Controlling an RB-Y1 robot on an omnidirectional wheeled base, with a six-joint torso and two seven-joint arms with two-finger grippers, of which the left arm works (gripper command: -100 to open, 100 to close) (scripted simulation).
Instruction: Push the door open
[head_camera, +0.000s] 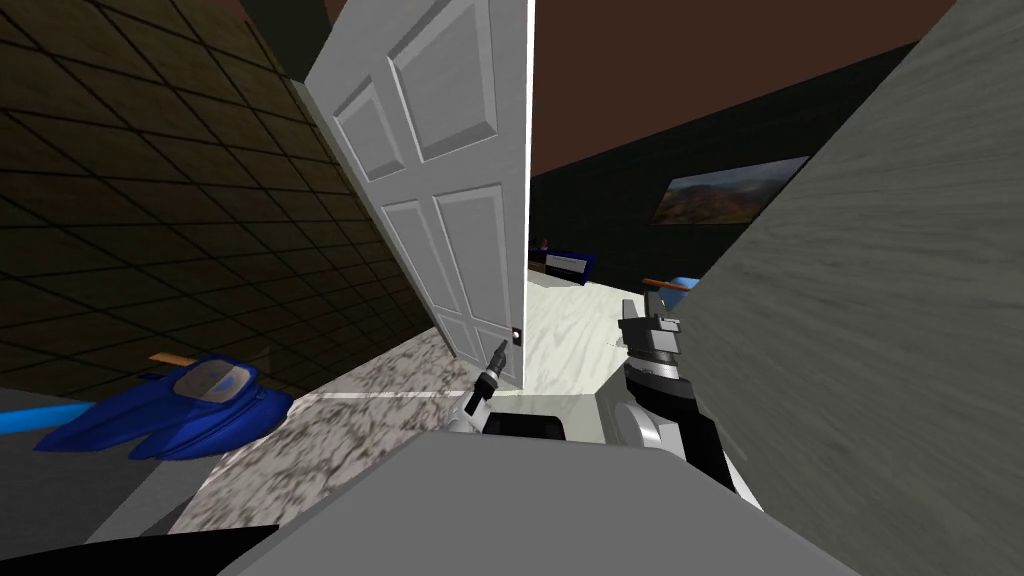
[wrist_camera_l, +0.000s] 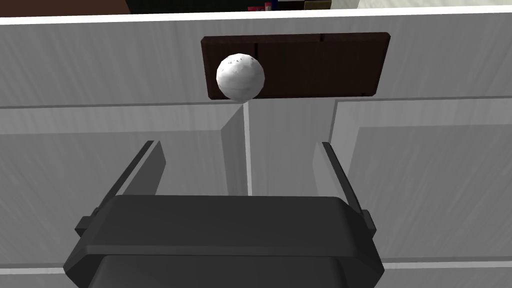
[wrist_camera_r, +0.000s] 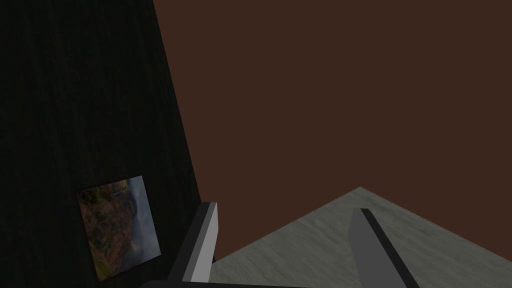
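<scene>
Closest in, the left gripper (head_camera: 497, 352) is stretched out low in front of me with its two blades spread apart and nothing between them (wrist_camera_l: 237, 143). It's pointed straight at the door (head_camera: 440, 150), right up at the white panelled face (wrist_camera_l: 425, 165). I can't tell whether the tips actually touch it. Just past the fingertips there's a round white door knob (wrist_camera_l: 240, 76) on a dark brown plate (wrist_camera_l: 320, 65), close to the door's free edge. In the head view the knob (head_camera: 517, 336) sits just beyond the gripper.

The right gripper (head_camera: 650, 310) is held up on my right side, next to a grey wall (head_camera: 880, 330). Its blades are parted too, holding nothing (wrist_camera_r: 287, 207).

The door stands partly open, its leaf angled off to my left with a gap between its edge and the grey wall. I'm on a marbled floor (head_camera: 330, 440), and off to the left a blue bag-like thing (head_camera: 190, 400) lies by a dark tiled wall (head_camera: 150, 200).

Through the gap there's a pale floor (head_camera: 570, 330), then a blue and white piece of furniture (head_camera: 565, 262), and a landscape picture (head_camera: 730, 190) on the far dark wall.
</scene>
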